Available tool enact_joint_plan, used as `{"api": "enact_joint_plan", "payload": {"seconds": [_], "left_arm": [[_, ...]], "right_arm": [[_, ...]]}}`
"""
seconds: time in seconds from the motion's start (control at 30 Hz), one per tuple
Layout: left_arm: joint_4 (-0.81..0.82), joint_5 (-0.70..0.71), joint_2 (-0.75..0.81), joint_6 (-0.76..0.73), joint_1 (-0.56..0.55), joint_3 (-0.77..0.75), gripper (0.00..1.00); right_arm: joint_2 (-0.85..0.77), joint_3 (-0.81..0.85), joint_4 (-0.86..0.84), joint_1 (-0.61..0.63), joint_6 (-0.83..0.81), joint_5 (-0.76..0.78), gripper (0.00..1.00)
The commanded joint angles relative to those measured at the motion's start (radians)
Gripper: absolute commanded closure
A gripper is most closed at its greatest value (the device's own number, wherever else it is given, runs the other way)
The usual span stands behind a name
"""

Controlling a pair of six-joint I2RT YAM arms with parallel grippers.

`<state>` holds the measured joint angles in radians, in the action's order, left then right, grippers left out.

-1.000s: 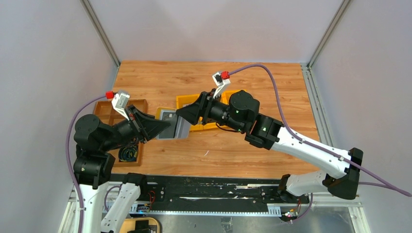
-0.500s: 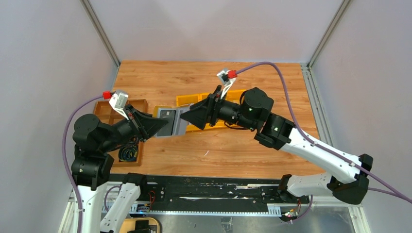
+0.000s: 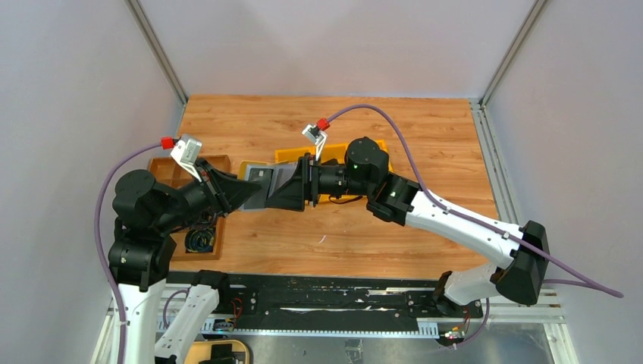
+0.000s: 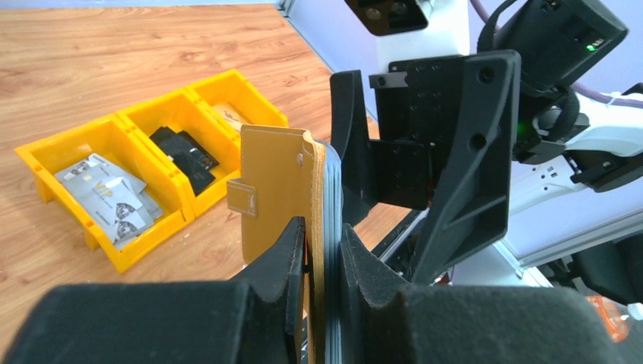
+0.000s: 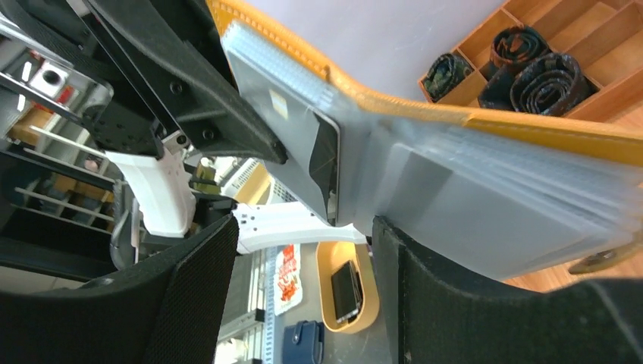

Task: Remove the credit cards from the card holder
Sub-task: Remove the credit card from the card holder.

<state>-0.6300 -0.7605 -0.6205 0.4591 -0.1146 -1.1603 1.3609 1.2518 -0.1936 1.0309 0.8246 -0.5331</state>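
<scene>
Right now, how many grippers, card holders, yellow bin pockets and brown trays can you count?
left gripper and right gripper: 2
card holder: 1
yellow bin pockets: 3
brown tray: 1
Total: 7

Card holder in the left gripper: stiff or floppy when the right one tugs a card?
The card holder is likely fairly stiff: it juts straight from the left gripper, pinched at one edge. Its clear sleeves fan apart, so probably floppy. They look glossy; the right gripper may slip.
</scene>
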Motion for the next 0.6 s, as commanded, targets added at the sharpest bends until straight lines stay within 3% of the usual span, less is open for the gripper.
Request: {"api": "enact_joint_plan", "payload": {"seconds": [0.0,0.13,0.57], "left_arm": [[0.088,-0.064,0.02,0.063,-0.007,0.006,1.0],[0.15,-0.103,0.027,0.131,-0.007,0.032,1.0],[0.237,-0.167,0.035,0.214,-0.007,0.051,1.0]], "right_arm": [[0.002,-0.046,-0.135,-0.046,0.106,-0.023,0.32],[0.02,-0.062,-0.225,-0.07,0.182,-0.048,0.32],[-0.038,-0.098,-0.237,-0.083,0.17,-0.014,0.37]]}}
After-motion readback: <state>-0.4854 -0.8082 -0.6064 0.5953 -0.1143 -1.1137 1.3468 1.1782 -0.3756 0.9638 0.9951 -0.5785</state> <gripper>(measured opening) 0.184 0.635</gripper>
